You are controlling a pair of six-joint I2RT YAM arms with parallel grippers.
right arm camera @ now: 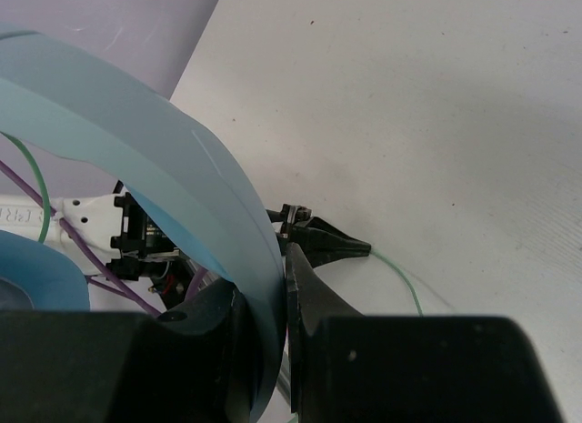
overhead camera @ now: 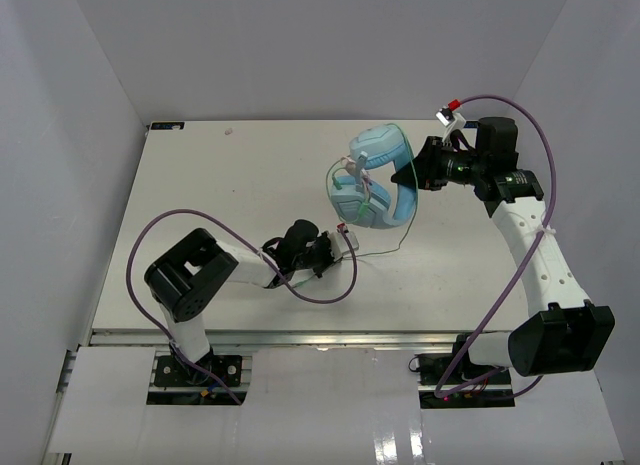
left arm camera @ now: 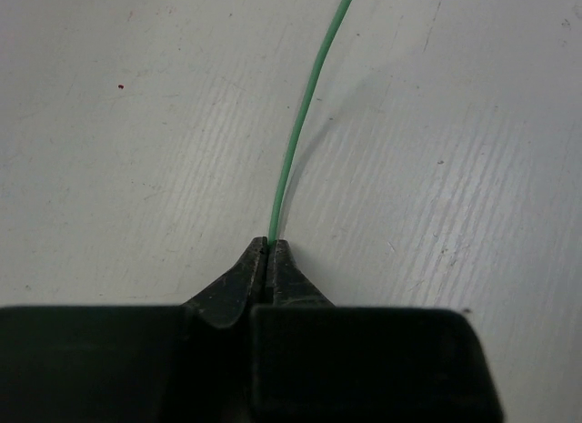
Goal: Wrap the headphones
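- Right gripper point(right arm camera: 273, 287): closed on the headband point(right arm camera: 164, 150) of the headphones point(overhead camera: 380, 180), gripping from their right side.
- Left gripper point(left arm camera: 270, 246): closed on the cable point(left arm camera: 305, 114), near-left of the headphones, low over the tabletop point(overhead camera: 230, 185).
- Cable: runs from the headphones to the left gripper.

Light blue headphones point(overhead camera: 378, 150), loose green cable point(left arm camera: 300, 123)

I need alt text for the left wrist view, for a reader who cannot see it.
The left gripper is shut on a thin green cable over a white table. The cable leaves the black fingertips and curves toward the top right of the picture.
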